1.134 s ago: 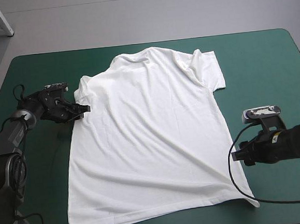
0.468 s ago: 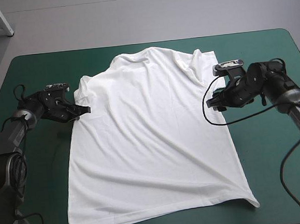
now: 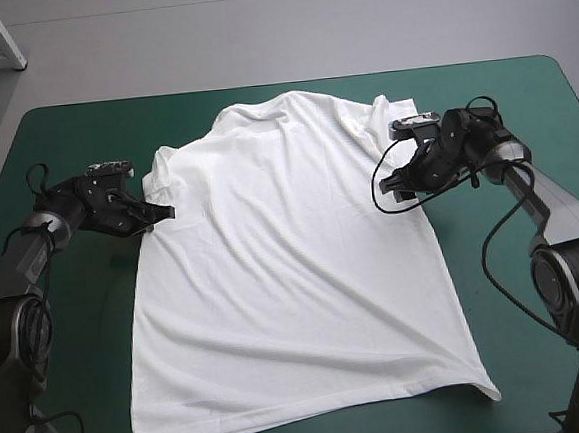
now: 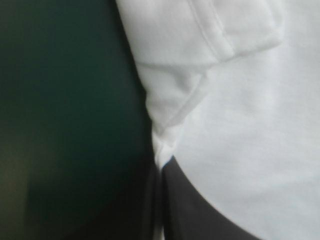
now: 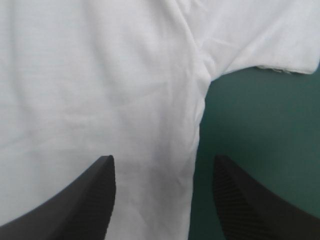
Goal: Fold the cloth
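Where the left gripper [image 4: 161, 167] bites: its black fingers [image 4: 200, 210] are all but closed on the T-shirt [image 3: 284, 277] at the underarm, just below the left-hand sleeve [image 3: 161, 166], with a sliver of white cloth pinched between them.
Right gripper [image 5: 162, 172]: it is spread wide and empty. The shirt's side edge, just under the right-hand sleeve [image 5: 260, 40], runs between its fingers [image 5: 97, 200], one over cloth and the other over bare cover [image 3: 62, 134].
T-shirt: it lies spread flat mid-table on the teal-green cover, collar toward the far edge and hem toward the near edge, with soft wrinkles across the body.
Step in hand: this looks like taking matching grips at both underarms before the first fold. One side is gripped, the other not yet.
Next move: the right gripper probably needs to sink onto that side edge and close on both layers, so the two arms can lift evenly.
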